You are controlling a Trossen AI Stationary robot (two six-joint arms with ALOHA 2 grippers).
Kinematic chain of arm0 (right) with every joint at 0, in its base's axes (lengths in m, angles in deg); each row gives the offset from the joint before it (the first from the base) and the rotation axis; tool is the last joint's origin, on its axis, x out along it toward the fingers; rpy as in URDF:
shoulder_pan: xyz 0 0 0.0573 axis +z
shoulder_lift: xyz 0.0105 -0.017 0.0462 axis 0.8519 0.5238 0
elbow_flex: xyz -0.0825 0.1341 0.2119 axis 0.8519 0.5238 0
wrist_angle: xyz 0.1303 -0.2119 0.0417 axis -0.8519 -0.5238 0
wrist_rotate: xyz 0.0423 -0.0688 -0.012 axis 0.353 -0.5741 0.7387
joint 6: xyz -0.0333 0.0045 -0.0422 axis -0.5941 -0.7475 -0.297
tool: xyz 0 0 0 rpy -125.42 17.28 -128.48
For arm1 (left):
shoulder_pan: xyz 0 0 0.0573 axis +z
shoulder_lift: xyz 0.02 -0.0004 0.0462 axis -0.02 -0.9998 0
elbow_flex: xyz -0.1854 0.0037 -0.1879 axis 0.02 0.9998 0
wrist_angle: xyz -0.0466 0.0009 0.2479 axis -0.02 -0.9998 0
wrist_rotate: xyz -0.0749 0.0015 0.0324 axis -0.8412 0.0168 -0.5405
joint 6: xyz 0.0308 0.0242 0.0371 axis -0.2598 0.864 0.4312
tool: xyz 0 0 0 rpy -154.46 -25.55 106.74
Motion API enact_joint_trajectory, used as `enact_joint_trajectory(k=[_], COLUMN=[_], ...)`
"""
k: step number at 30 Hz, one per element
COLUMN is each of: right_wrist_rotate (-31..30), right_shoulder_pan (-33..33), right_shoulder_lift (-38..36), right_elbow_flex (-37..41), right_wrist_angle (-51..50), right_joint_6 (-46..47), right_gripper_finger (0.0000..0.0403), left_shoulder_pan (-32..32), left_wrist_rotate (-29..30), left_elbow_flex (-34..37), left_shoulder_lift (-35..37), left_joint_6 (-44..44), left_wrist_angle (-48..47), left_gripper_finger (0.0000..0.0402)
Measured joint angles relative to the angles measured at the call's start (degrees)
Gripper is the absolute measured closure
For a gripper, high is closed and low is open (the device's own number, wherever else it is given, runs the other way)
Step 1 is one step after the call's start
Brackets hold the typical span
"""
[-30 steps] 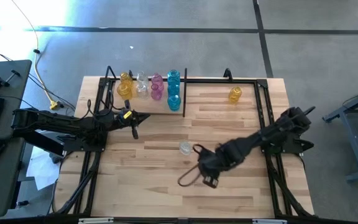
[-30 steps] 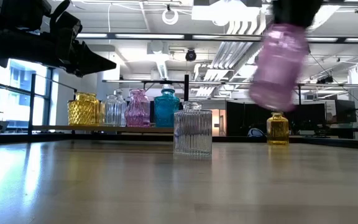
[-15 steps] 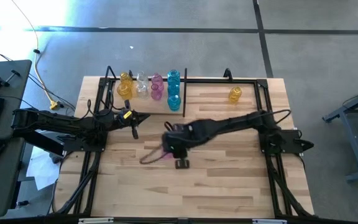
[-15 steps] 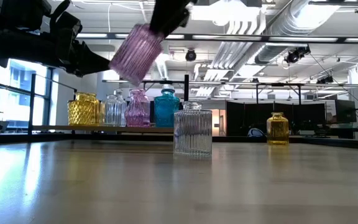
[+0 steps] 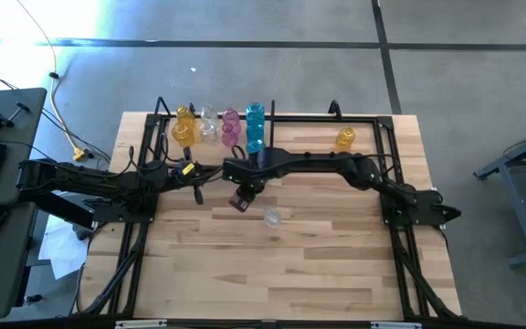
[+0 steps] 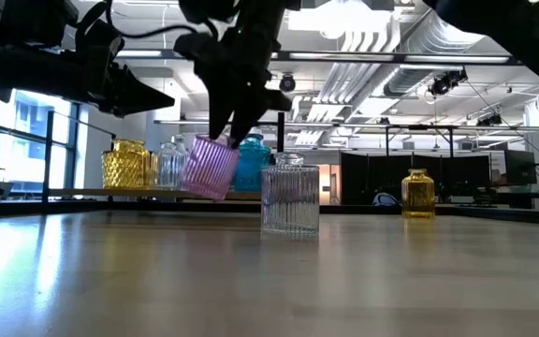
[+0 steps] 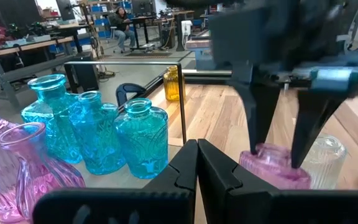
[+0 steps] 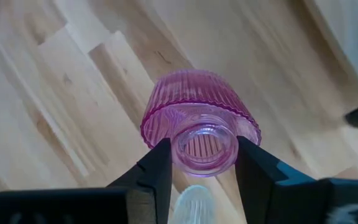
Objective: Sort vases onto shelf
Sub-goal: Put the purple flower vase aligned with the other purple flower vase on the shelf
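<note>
My right gripper [image 5: 241, 196] is shut on a pink ribbed vase [image 6: 209, 168], between the shelf and a clear ribbed vase [image 5: 272, 217] standing on its base mid-table. My left gripper [image 5: 197, 190] is shut and hovers just left of it, touching nothing. Yellow [image 5: 184, 123], clear [image 5: 208, 123], pink [image 5: 230, 128] and teal vases [image 5: 255, 123] stand in rows at the left end of the black-rod shelf [image 5: 318, 117], left of its upright divider [image 5: 271, 142]. One yellow vase [image 5: 345, 139] stands alone on the table, right of the shelf. My right gripper pinches the pink vase's narrow neck [image 8: 205, 142] between its two fingers [image 8: 160, 169], coming from above and pointing down. The vase hangs tilted below the fingers, low over the table; whether its base touches the wood I cannot tell.
The clear ribbed vase [image 6: 290, 195] is close to the held one, on its near right. The teal vases [image 7: 104, 130] and the divider rod [image 7: 183, 102] are just beyond it. Bare wood planks [image 5: 272, 274] lie toward the near edge.
My right gripper has swung the pink vase from the table's near right, leftward and toward the far edge, passing over the clear vase. It then came at about the same height to a spot over the table beside the shelf. The vase has stayed tilted in the hold.
</note>
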Motion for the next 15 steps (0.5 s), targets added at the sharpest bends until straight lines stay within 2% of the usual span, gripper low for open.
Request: enact_joint_trajectory(k=[8, 15], right_wrist_rotate=[0.5, 0.4], right_shoulder_pan=[0.1, 0.6], right_shoulder_lift=[1.6, 3.1], right_elbow_flex=[0.1, 0.1], right_wrist_angle=[-0.7, -0.8], right_joint_6=[8.1, 8.9], right_gripper_finger=[0.0282, 0.0286], left_shoulder_pan=[0.0, 0.0], left_wrist_rotate=[0.0, 0.0], left_elbow_flex=[0.0, 0.0], left_shoulder_lift=[0.0, 0.0], left_joint_6=[0.2, 0.2], left_wrist_angle=[-0.4, -0.7], left_gripper_finger=[0.0401, 0.0402])
